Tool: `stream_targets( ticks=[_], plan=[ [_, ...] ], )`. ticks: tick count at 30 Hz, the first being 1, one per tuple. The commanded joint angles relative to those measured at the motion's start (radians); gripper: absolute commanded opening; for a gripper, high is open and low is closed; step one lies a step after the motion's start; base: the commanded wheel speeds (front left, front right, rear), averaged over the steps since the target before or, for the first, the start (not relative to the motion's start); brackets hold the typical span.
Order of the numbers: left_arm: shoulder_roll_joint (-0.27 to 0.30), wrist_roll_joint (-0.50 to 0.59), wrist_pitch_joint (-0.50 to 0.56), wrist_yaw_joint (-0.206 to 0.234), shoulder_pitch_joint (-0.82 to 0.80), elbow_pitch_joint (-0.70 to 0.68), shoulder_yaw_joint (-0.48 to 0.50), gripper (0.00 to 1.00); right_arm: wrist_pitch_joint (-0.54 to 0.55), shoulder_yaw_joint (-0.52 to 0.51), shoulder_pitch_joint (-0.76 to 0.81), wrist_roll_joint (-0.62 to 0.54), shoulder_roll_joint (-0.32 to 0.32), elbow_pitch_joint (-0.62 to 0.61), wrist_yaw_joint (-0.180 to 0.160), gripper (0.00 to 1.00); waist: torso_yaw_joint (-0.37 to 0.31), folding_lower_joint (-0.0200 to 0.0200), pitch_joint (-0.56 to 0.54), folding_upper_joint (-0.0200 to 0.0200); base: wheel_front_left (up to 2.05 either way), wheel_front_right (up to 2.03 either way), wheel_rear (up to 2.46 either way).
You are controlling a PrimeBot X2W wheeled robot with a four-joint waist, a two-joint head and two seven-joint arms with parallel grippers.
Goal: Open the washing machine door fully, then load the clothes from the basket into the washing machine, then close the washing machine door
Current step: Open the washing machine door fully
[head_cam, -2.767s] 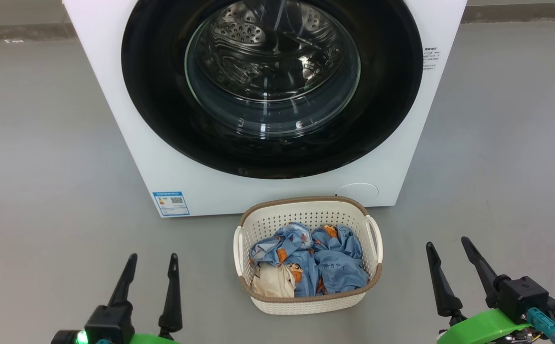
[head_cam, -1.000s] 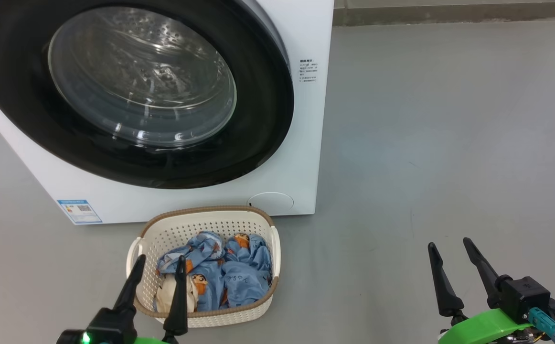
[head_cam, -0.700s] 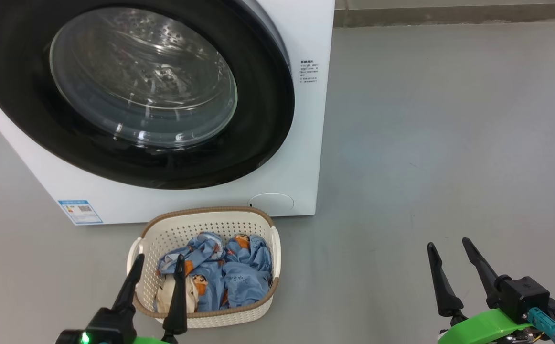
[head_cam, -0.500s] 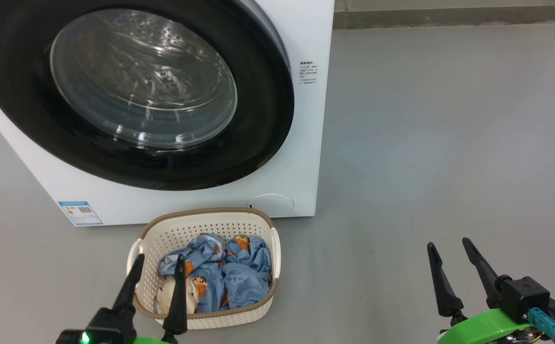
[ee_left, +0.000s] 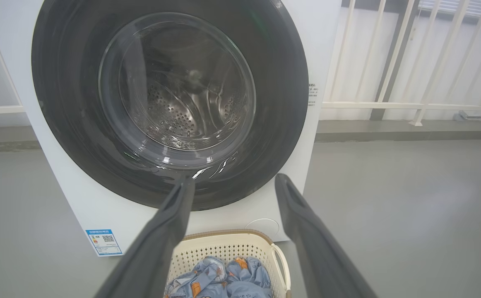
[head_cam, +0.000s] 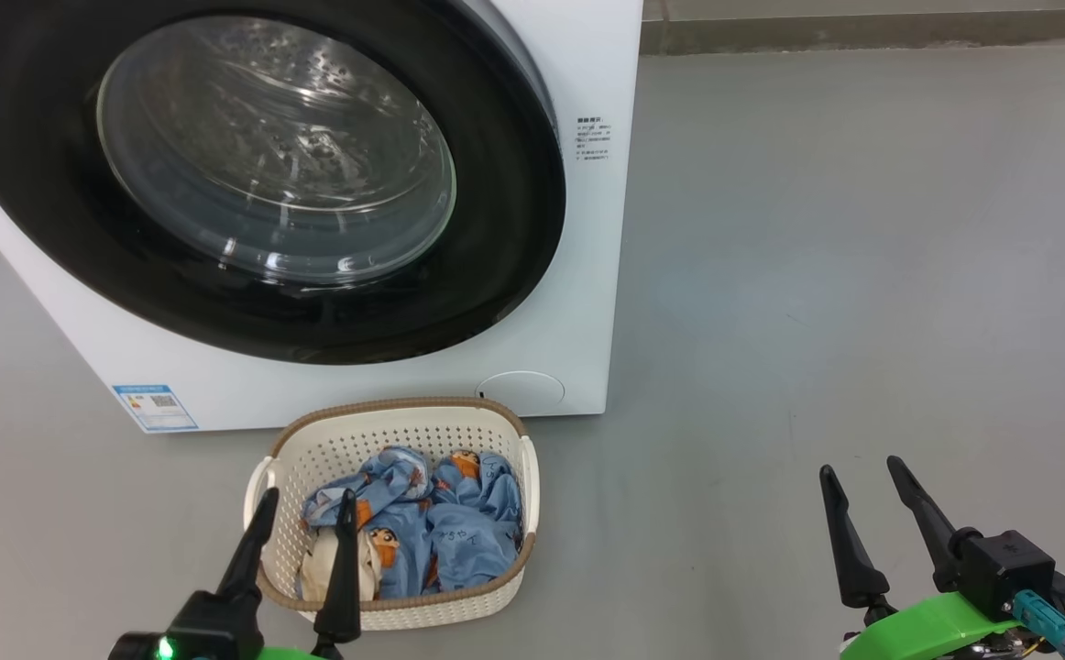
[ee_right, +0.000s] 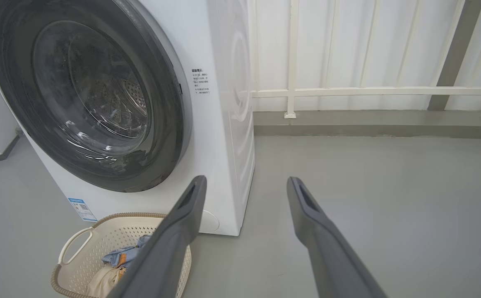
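Note:
The white washing machine (head_cam: 578, 238) stands at the upper left of the head view, its round black-rimmed door (head_cam: 496, 275) shut flat against the front, glass bowl at the centre. The cream basket (head_cam: 404, 422) sits on the floor just in front of it, holding the light-blue printed clothes (head_cam: 459, 532) and a cream cloth (head_cam: 312, 573). My left gripper (head_cam: 305, 500) is open, its fingertips over the basket's near left corner. My right gripper (head_cam: 860, 469) is open over bare floor, well to the right of the basket. The door (ee_left: 282, 82) and basket (ee_left: 224, 244) also face the left wrist.
Grey floor (head_cam: 862, 275) spreads wide to the right of the machine. A white railing (ee_right: 373, 91) and wall stand behind, past a low kerb (ee_right: 369, 128). A blue label sticker (head_cam: 155, 407) marks the machine's lower left front.
Since 2.8 s ago the head camera has swung right, so the machine and basket sit further left in view. Over the last second nothing has visibly moved.

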Motion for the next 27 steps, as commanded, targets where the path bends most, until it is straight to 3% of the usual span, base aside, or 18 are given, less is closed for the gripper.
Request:
stream_targets(
  ticks=[1, 22, 23, 24, 25, 27],
  plan=[
    [0.005, 0.007, -0.006, 0.006, -0.022, -0.025, 0.028, 1.0, -0.012, 0.025, -0.037, 0.012, -0.007, -0.023, 0.002, 1.0, 0.0, 0.0, 0.0, -0.0001, 0.0, 0.0, 0.0],
    [0.005, 0.007, -0.006, 0.004, -0.027, -0.017, 0.026, 1.0, -0.012, 0.031, -0.038, 0.006, -0.007, -0.02, 0.002, 1.0, 0.005, 0.0, 0.003, -0.0001, 0.0, 0.0, 0.0],
    [0.005, 0.007, -0.006, 0.004, -0.027, -0.017, 0.026, 1.0, -0.012, 0.033, -0.038, 0.006, -0.007, -0.019, 0.002, 0.47, 0.005, 0.0, 0.004, -0.0001, 0.0, 0.0, 0.0],
    [0.005, 0.007, -0.006, 0.004, -0.028, -0.017, 0.026, 1.0, -0.012, 0.034, -0.038, 0.006, -0.007, -0.019, 0.002, 0.09, 0.006, 0.0, 0.007, -0.0001, 0.0, 0.0, 0.0],
    [0.005, 0.007, -0.006, 0.004, -0.028, -0.017, 0.026, 1.0, -0.012, 0.036, -0.039, 0.006, -0.007, -0.021, 0.002, 0.0, 0.007, 0.0, 0.008, -0.0001, 0.0, 0.0, 0.0],
    [0.005, 0.007, -0.006, 0.003, -0.029, -0.018, 0.025, 1.0, -0.012, 0.038, -0.039, 0.007, -0.007, -0.023, 0.002, 0.0, 0.008, 0.0, 0.011, -0.0001, 0.0, 0.0, 0.0]
  ],
)
